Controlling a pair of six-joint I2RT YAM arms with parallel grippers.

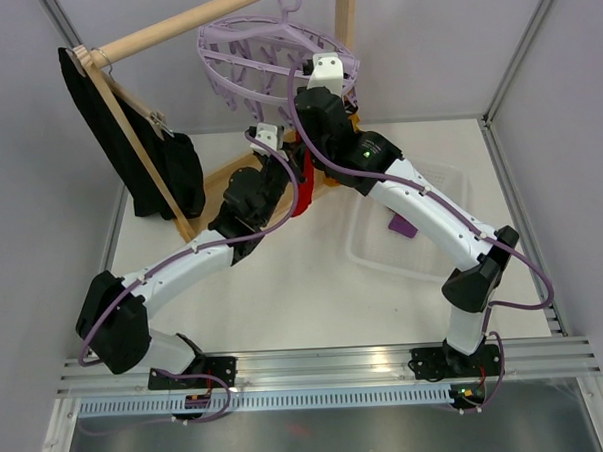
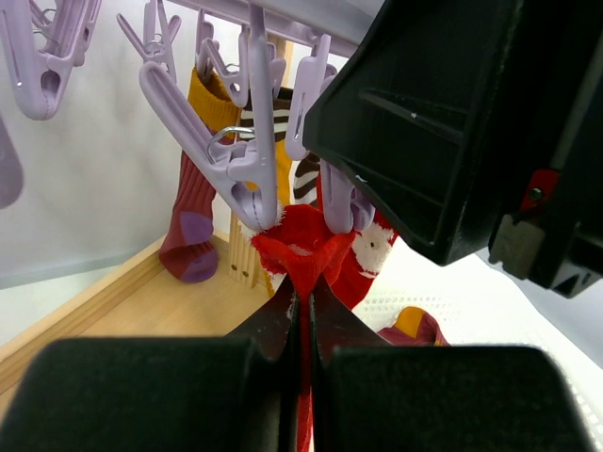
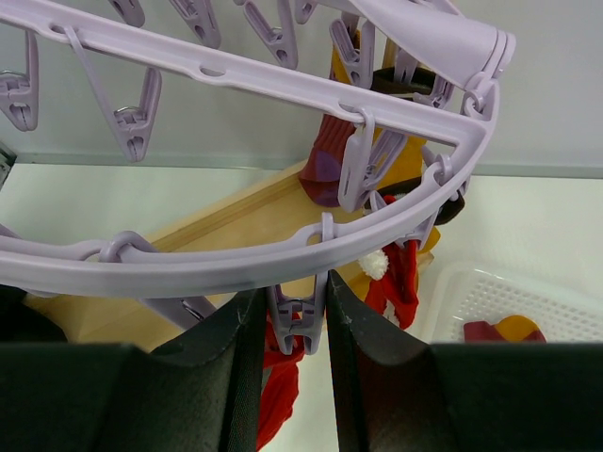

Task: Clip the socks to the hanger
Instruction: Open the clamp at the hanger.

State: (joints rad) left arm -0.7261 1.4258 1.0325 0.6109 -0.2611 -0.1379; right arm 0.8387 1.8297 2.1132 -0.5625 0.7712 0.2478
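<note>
L gripper (image 2: 301, 325) is clamped on the red sock (image 2: 303, 240), cuff lifted up under the hanger (image 3: 236, 268). R gripper (image 3: 294, 299) squeezes a peg (image 3: 298, 322) just above it. A few socks already hang clipped, incl. a mustard-maroon sock (image 2: 193, 212); the red one isn't yet, and at least one more lies in the tray (image 3: 565, 301).

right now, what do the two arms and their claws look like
Both the left arm and the right arm have white segments with bulky black joints, and a purple cable loops along each. The left claw and right claw have flat black fingers.
</note>
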